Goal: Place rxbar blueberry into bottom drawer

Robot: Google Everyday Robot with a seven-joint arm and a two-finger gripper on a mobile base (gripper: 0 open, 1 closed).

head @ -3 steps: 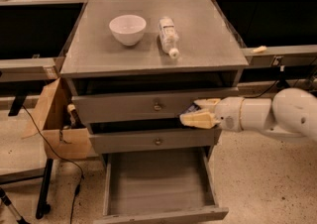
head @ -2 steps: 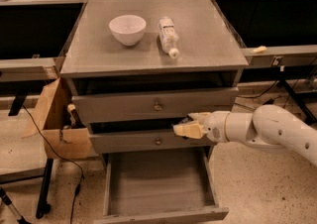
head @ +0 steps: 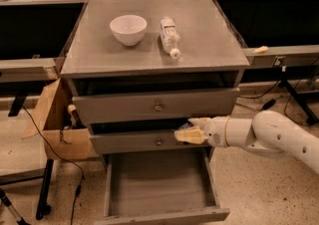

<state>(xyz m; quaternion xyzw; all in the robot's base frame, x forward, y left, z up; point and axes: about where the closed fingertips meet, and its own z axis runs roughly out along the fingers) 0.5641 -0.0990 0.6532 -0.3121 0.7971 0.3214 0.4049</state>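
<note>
The grey cabinet has three drawers. The bottom drawer is pulled out toward me, and I see nothing lying in its grey inside. My gripper comes in from the right on a white arm. It hovers in front of the right part of the middle drawer, just above the back right of the open bottom drawer. The rxbar blueberry is in view between the gripper's fingers: it lies neither on the cabinet top nor in the drawer. The gripper holds it.
A white bowl and a clear plastic bottle lying on its side are on the cabinet top. An open cardboard box stands against the cabinet's left side. Cables run over the speckled floor.
My gripper has moved left and down, from the right end of the top drawer's front to the front of the middle drawer, above the open bottom drawer.
</note>
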